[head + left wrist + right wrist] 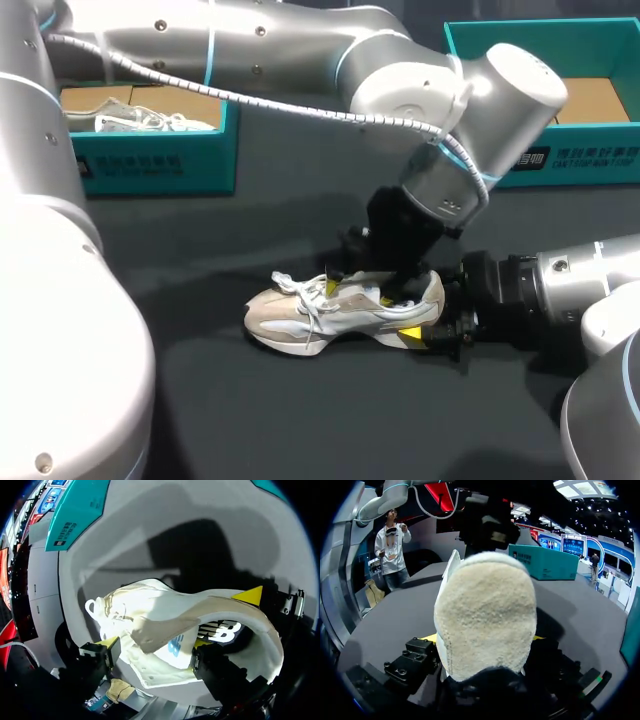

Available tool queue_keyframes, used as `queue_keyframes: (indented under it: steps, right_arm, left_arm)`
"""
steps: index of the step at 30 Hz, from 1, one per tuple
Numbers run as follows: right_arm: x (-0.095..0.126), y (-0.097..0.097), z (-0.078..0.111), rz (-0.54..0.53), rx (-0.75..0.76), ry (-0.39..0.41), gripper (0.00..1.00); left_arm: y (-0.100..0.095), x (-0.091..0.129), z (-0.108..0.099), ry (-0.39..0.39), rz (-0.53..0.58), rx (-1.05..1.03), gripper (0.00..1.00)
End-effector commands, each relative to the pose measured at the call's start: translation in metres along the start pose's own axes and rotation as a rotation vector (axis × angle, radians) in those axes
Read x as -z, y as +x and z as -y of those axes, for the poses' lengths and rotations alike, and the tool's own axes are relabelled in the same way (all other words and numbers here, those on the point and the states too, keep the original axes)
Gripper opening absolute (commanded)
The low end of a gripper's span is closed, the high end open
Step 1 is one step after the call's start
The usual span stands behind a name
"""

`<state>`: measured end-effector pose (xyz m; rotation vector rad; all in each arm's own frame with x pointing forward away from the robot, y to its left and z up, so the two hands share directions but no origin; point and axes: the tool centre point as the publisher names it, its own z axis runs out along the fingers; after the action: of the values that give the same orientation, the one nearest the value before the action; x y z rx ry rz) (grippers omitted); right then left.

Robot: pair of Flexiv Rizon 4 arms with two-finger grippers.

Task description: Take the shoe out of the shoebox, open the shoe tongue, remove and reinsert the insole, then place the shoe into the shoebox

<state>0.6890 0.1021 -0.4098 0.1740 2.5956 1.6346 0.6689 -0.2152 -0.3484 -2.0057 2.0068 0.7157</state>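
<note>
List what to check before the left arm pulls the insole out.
1. Shoe upright on the table: ok.
2. Right tool shut on the heel: ok.
3. Left tool at the shoe's opening: ok.
4. Left tool's hold on the tongue: none.
5. Insole inside the shoe: ok.
6. Shoebox open for the return: ok.
</note>
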Motion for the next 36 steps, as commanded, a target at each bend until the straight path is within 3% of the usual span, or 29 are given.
queue_keyframes:
  steps: [1,7,17,23,25,29,32,34,36]
  right_arm:
    - [-0.002,-0.001,0.003,-0.001,0.0,0.006,0.0]
    - [-0.002,-0.001,0.003,-0.001,0.0,0.006,0.0]
    - [-0.002,-0.001,0.003,-0.001,0.0,0.006,0.0]
    - [-0.002,-0.001,0.003,-0.001,0.0,0.006,0.0]
    - [-0.002,-0.001,0.003,-0.001,0.0,0.006,0.0]
    - [-0.002,-0.001,0.003,-0.001,0.0,0.006,0.0]
    - [-0.002,-0.001,0.003,-0.001,0.0,0.006,0.0]
    - [-0.002,-0.001,0.003,-0.001,0.0,0.006,0.0]
    - [-0.002,-0.001,0.003,-0.001,0.0,0.006,0.0]
  left_arm:
    - [-0.013,0.004,-0.008,0.024,-0.018,0.15,0.65]
    - [-0.018,0.008,-0.007,0.041,-0.023,0.16,0.59]
    - [-0.01,0.013,0.001,0.026,0.005,0.106,0.63]
    - [-0.002,0.013,0.0,0.017,0.019,0.083,0.46]
    - [-0.002,0.014,-0.001,0.022,0.02,0.077,0.38]
    - [-0.009,0.015,-0.003,0.037,0.015,0.077,0.31]
    - [-0.018,0.016,-0.006,0.054,0.005,0.078,0.19]
    - [-0.023,0.016,-0.008,0.062,-0.002,0.078,0.04]
    - [-0.028,0.015,-0.011,0.069,-0.013,0.079,0.0]
